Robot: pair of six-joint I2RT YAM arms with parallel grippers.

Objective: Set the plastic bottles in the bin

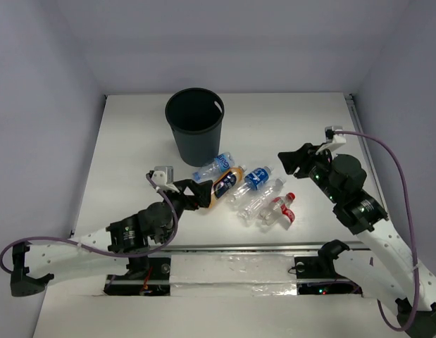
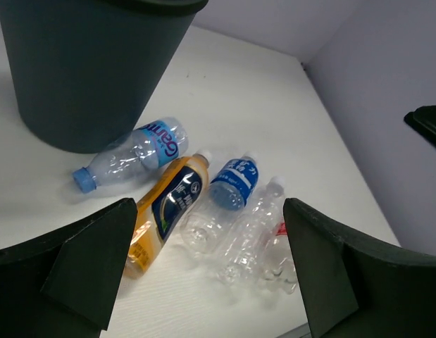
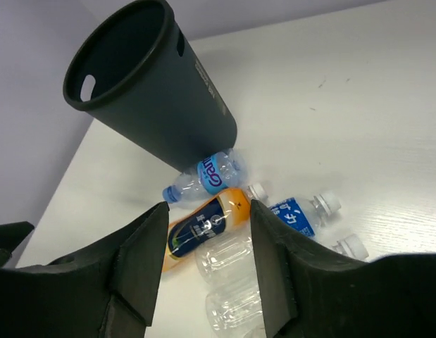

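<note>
Several plastic bottles lie bunched on the white table in front of the bin (image 1: 194,127), a round black wastebasket standing upright. Among them are a blue-capped bottle (image 1: 213,167) by the bin's base, an orange-filled one (image 1: 227,186), a blue-labelled one (image 1: 254,180), a clear one (image 1: 264,198) and a red-capped one (image 1: 279,211). My left gripper (image 1: 197,194) is open at the orange bottle's (image 2: 165,211) near left end, holding nothing. My right gripper (image 1: 291,161) is half open and empty, to the right of the cluster. In its wrist view it (image 3: 203,264) frames the orange bottle (image 3: 203,227) and the bin (image 3: 154,91).
Grey walls close in the table on the left, back and right. A metal rail (image 1: 225,248) runs along the near edge by the arm bases. The right arm's cable (image 1: 397,165) loops above the table's right side.
</note>
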